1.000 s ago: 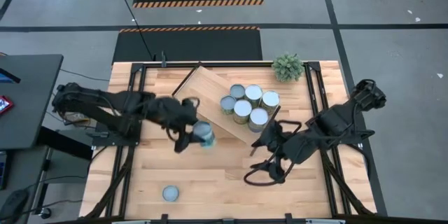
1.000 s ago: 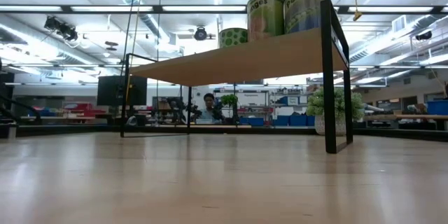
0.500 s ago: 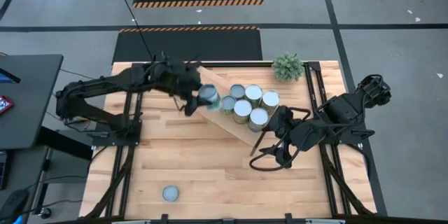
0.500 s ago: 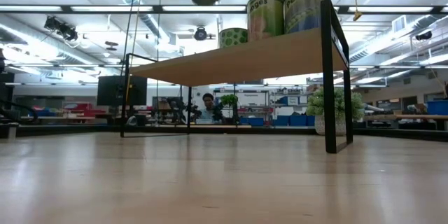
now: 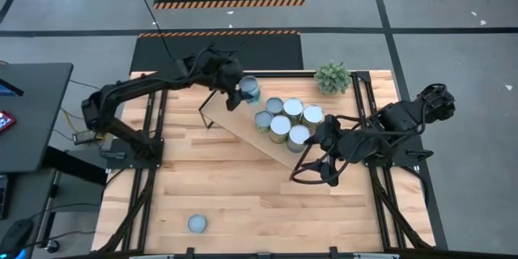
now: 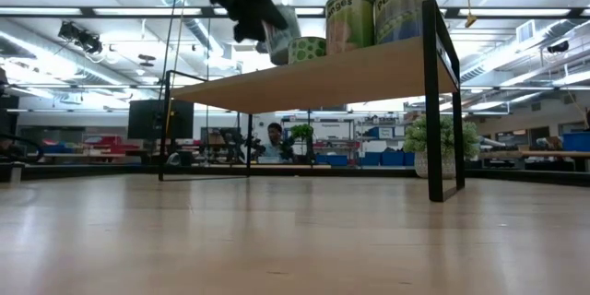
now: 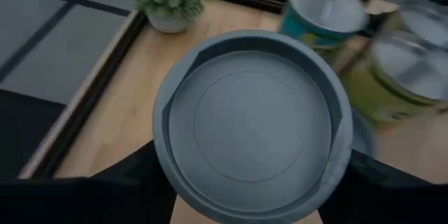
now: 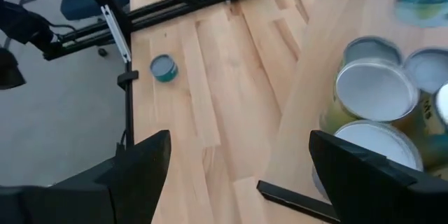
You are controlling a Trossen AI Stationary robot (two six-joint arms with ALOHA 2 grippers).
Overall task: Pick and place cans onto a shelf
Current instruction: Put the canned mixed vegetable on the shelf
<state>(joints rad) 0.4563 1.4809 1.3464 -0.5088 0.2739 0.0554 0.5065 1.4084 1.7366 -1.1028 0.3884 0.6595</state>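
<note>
Low view gives me the only readable writing: two tall cylindrical cans on the light wood shelf board [image 6: 313, 76], one with a green label [image 6: 350, 21] where I read "ges", one with a blue-and-green label [image 6: 402, 8] reading "Peas". A third, green-patterned can [image 6: 308, 49] sits behind them; its text I can't read.

High view: the light wood shelf on its thin black frame [image 5: 235, 121] runs diagonally across the far middle of the wooden tabletop [image 5: 243, 202]. Six cans with pale round tops [image 5: 286, 121] are clustered toward the shelf's right end, touching or just beside each other. My left gripper [image 5: 236, 93] is over the shelf's far left part, clamped on a silvery can with a pale blue-grey top [image 5: 249, 91], just beside that cluster. In the left wrist view that can [image 7: 253, 124] fills the frame between my dark fingers [image 7: 133, 182], gripped from both sides, and I can't tell whether it touches the board.

One more small blue-grey-topped can [image 5: 197, 224] stands alone near the tabletop's near edge, toward its left corner, well apart from the shelf.

My right gripper [image 5: 312, 174] waits near the shelf's right end with its fingers [image 8: 140, 164] spread and holding nothing.

A small green potted plant [image 5: 333, 77] sits by the far right corner.
</note>
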